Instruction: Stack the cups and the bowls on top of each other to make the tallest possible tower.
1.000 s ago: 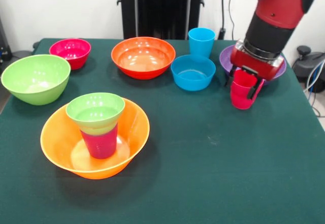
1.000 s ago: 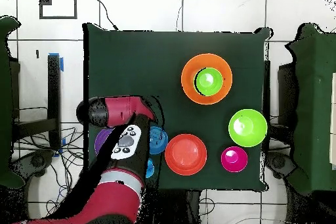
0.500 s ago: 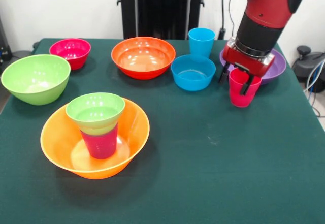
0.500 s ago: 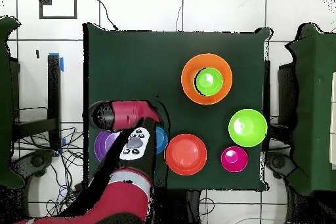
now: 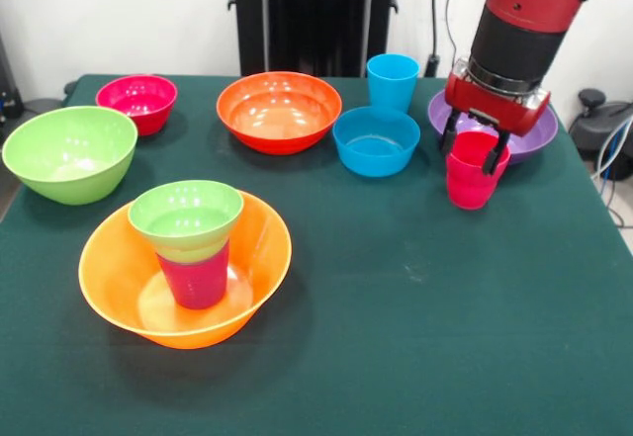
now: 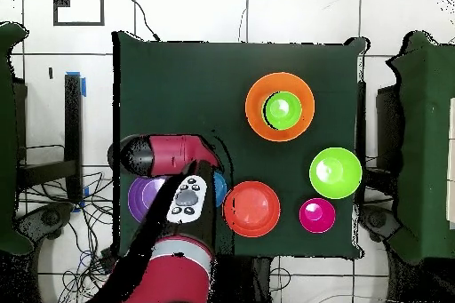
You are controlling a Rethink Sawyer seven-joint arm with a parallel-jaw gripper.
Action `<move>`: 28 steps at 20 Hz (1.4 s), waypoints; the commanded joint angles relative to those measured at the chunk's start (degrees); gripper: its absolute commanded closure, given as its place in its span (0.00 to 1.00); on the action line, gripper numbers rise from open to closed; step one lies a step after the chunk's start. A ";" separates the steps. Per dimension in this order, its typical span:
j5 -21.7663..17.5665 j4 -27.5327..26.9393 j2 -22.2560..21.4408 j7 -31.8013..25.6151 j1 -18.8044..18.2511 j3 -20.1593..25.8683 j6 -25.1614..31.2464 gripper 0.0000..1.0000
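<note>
Green-clothed table (image 5: 415,357), white wall behind. Gripper (image 5: 473,149) pinches the red-pink cup (image 5: 472,181) by its rim near the table's right edge. The tower (image 5: 188,248) stands front-left. Step: carrying. Next: bring cup over small green bowl (image 5: 186,214), lower centred.

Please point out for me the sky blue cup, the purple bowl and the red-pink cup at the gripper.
sky blue cup (image 5: 393,82), front view, on its outer wall.
purple bowl (image 5: 539,136), front view, on the inner wall right of the gripper.
red-pink cup (image 5: 471,187), front view, on its lower wall.
</note>
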 commanded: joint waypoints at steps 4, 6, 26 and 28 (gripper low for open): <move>0.37 6.86 -3.32 0.37 -4.48 11.28 -4.18 0.00; -1.35 7.11 -3.38 -1.80 -5.50 11.93 -4.31 0.00; -12.40 15.04 -0.64 -4.37 -13.37 21.94 -13.00 0.00; -12.85 15.22 -0.30 -4.94 -14.46 23.51 -13.12 0.00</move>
